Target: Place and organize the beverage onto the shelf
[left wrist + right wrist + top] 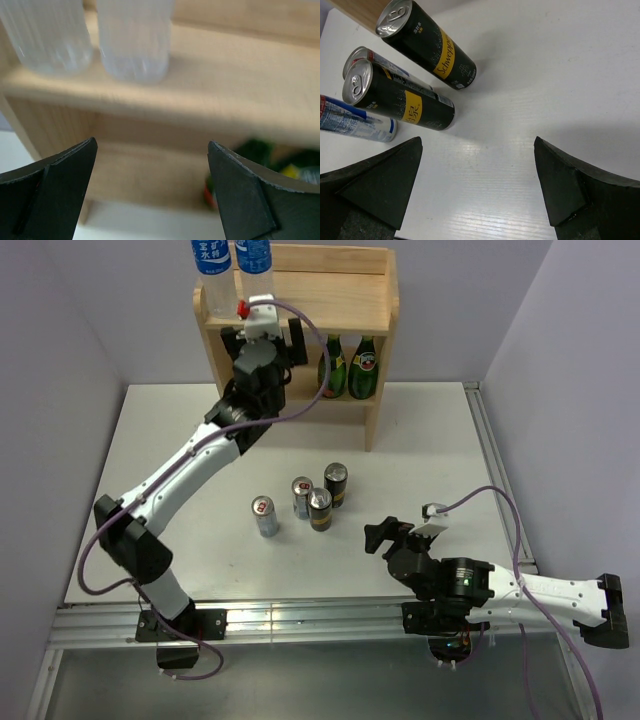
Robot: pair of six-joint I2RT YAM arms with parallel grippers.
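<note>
The light-wood shelf [375, 330] stands at the back of the table. Two clear water bottles [212, 270] [255, 265] stand side by side at the left of its top tier. My left gripper [264, 342] is open just in front of them and below, with nothing between its fingers. The left wrist view shows the bottle bases [47, 35] [135, 40] above the open gripper [152, 145]. Two silver cans [265, 516] [301, 496] and two black-and-gold cans [320, 508] [336, 484] stand mid-table. My right gripper [392, 536] is open and empty to the right of the cans.
Two green glass bottles [331, 365] [365, 365] stand on the right of the shelf's lower tier. In the right wrist view the black cans [427, 42] [400, 100] and a silver can [357, 122] lie ahead and left of the open gripper [477, 142].
</note>
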